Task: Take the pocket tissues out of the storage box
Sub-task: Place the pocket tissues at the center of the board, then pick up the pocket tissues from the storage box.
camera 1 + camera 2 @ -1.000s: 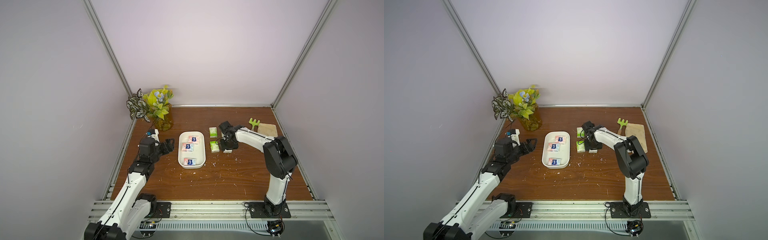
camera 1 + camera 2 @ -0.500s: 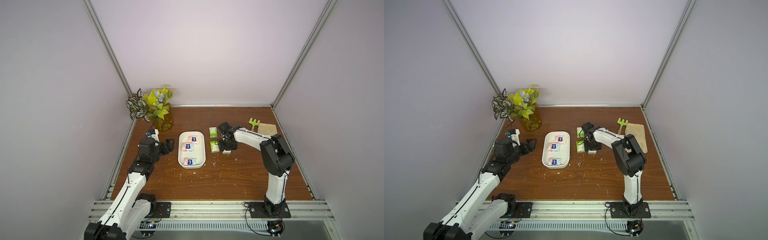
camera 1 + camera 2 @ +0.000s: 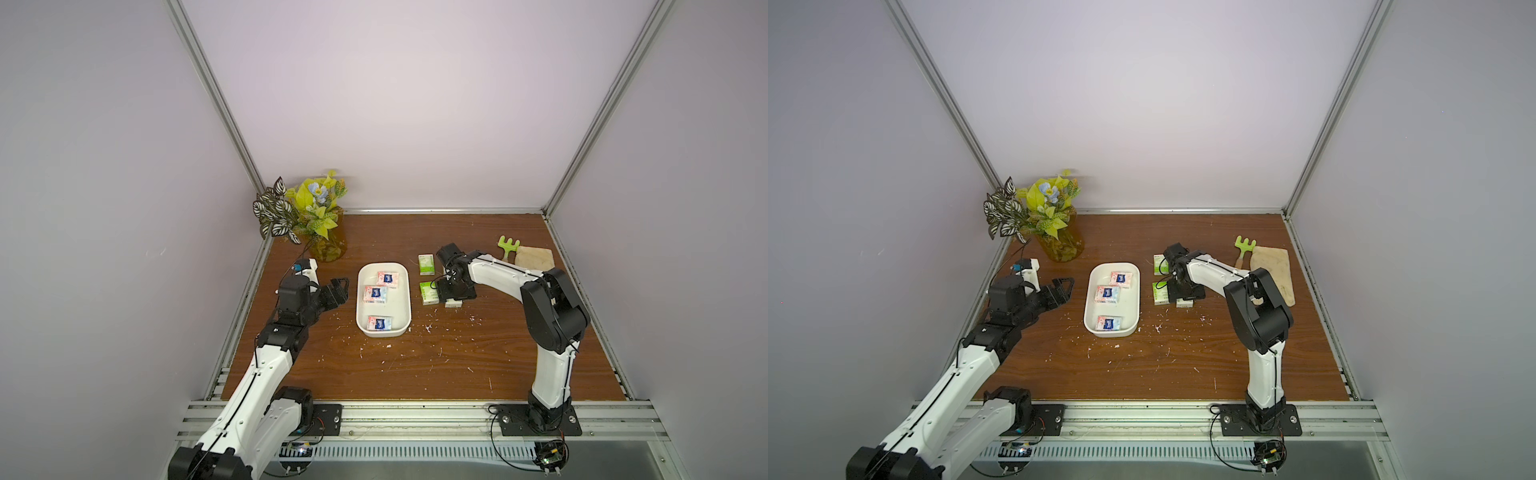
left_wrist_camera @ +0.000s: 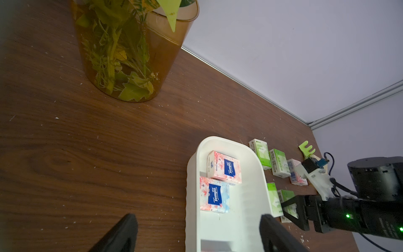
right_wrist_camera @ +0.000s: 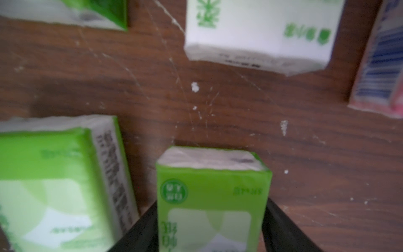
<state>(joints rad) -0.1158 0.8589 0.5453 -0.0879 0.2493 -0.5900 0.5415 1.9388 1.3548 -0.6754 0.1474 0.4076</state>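
Pocket tissues (image 3: 375, 294): three lie in the storage box (image 3: 405, 299). We judge them light and soft; grasp the long sides. Left gripper (image 3: 337, 291) open; right gripper (image 5: 210, 227) straddles a green packet (image 5: 212, 196), grip uncertain.

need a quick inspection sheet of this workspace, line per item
surface: wooden table, white crumbs scattered
job's things: three pink packets in white box; green packets and one pink packet on the table beside it
clutter: vase of plants, green rake, beige glove
grippers: left gripper open, beside box; right gripper straddling a green packet, grip unclear
cables: wires at both arm bases
surroundings: plain walls, metal frame
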